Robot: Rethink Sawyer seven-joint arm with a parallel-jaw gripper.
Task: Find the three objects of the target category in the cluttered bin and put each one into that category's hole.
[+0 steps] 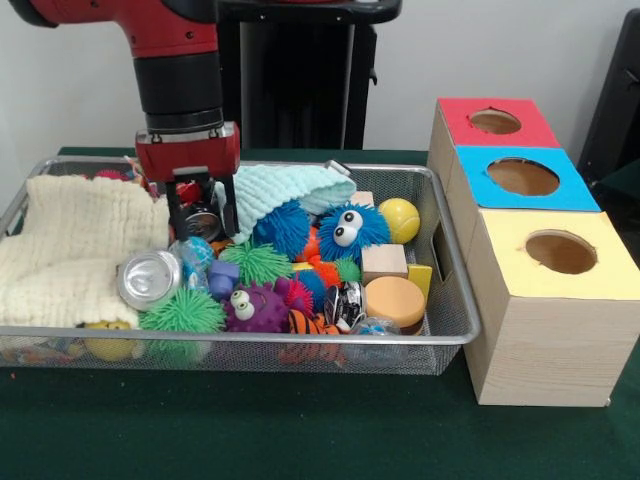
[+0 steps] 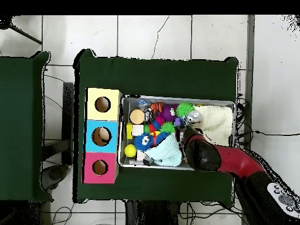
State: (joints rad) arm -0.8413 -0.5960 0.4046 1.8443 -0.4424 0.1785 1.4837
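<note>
you can't tell from here which category is the target, so treat the whole pile as suspect: the candidates lie heaped in the wire mesh bin point(image 1: 455, 325), and none sits in the holes yet as far as you can see. the red-and-black gripper point(image 1: 203, 222) hangs low over the bin's middle-left, its dark fingers point(image 1: 177, 218) spread apart around a small round silvery object point(image 1: 203, 224) whose nature is too unclear to name. nothing looks clamped.

watch the neighbours. the pale mint knitted cloth point(image 1: 285, 190) drapes just beside the fingers, and the cream knitted cloth point(image 1: 75, 250) lies just on the other side; either could snag on a finger and drag out with the lift. the crushed silver can point(image 1: 150, 279) and the green spiky rubber ball point(image 1: 258, 263) sit close below, so a closing pinch may catch two things or squirt a round one aside.

the wooden box with red, blue and yellow tops point(image 1: 545, 250) stands well apart to the side; a loose hold could drop on the way.
</note>
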